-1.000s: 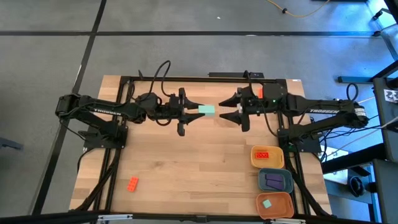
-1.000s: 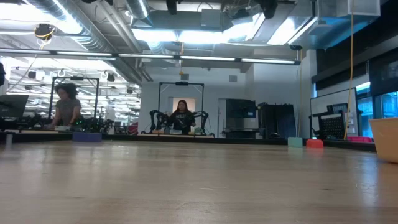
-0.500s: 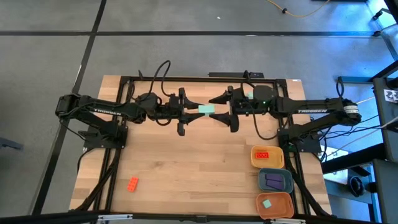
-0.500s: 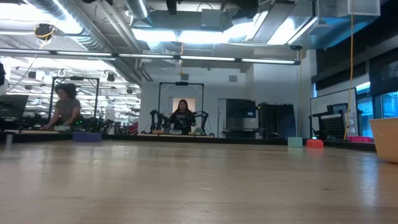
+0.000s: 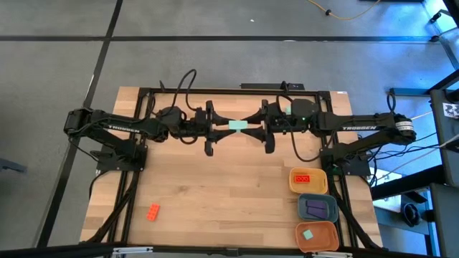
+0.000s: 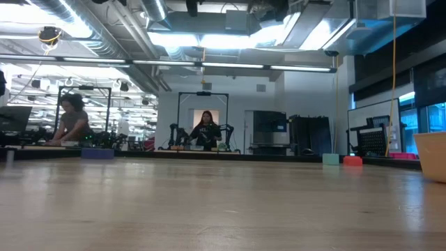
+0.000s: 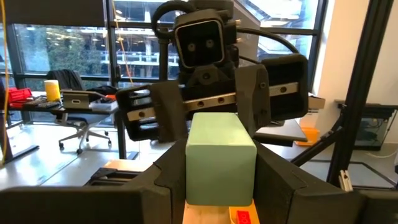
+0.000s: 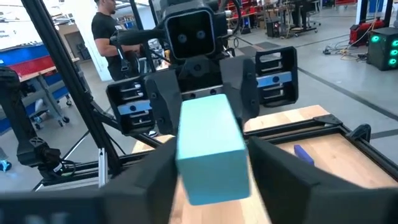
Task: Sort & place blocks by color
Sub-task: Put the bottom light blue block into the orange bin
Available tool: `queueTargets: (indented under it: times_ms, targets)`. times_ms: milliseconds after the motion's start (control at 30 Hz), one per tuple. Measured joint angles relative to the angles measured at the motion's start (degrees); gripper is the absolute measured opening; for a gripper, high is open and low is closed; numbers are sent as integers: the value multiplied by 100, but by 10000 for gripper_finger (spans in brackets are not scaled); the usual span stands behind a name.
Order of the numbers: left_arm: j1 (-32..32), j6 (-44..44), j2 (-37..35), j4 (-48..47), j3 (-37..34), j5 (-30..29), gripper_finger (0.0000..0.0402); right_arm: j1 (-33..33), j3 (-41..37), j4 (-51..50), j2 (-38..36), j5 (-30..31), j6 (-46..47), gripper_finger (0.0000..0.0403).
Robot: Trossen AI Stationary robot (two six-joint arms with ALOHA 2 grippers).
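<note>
Block [image 5: 238, 127], teal-green, smooth, boxy, clamped between both hands.

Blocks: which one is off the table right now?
The teal-green block, held in the air between the left gripper and the right gripper, both closed on it. The others sit in trays or, like the orange-red block, on the table.

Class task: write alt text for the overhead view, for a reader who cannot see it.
Above a wooden table, the left gripper and right gripper both clasp one teal block. Three trays sit nearby; an orange-red block lies alone.
</note>
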Motion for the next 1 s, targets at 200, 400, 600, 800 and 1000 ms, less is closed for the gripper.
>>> queueTargets:
  times_ms: [200, 400, 600, 800, 1000]
  targets:
    - [0, -97, -4, 9, 0, -28, 124, -2, 0, 32, -5, -78, -146, 139]
    - [0, 113, -4, -8, 0, -42, 160, -4, 0, 28, -4, -139, -63, 139]
    - [0, 73, -4, -25, 0, -142, 223, -4, 0, 25, -4, -157, -40, 139]
    - [0, -18, -32, -45, 0, -118, 249, -4, 0, 23, -4, -153, -111, 139]
    - [0, -36, -541, -726, 0, -8, 254, -138, 0, -450, -316, -144, -197, 139]
